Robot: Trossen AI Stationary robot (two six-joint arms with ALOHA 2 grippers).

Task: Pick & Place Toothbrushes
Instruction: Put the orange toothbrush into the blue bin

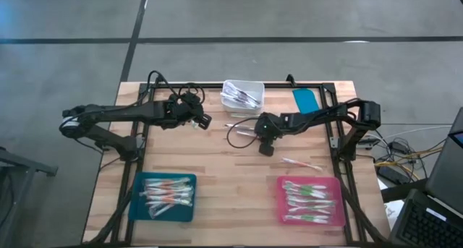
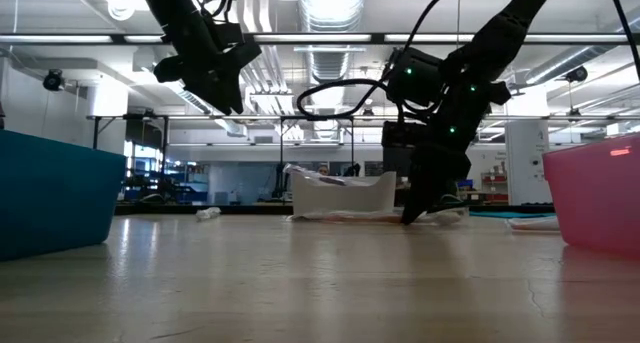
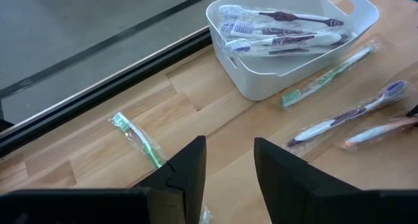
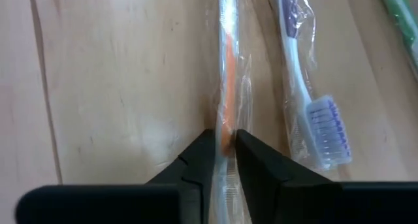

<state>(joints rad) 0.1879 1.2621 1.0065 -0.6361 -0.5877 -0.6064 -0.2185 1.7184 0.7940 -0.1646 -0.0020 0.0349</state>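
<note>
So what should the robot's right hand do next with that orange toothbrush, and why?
Probably lift it straight up. The right end effector is down at the table with its fingers pinched around the wrapped orange toothbrush, so the grab looks made. A purple toothbrush lies close beside it, so rising straight should avoid dragging that one.

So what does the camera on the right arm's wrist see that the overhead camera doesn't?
Only the right wrist view shows the right gripper pinching a wrapped orange toothbrush on the wood, with a purple-bristled toothbrush beside it. Only the high view shows the left gripper waiting apart, the white bin, the teal tray and the pink tray, both filled. Both show the right gripper over the wooden table.
</note>
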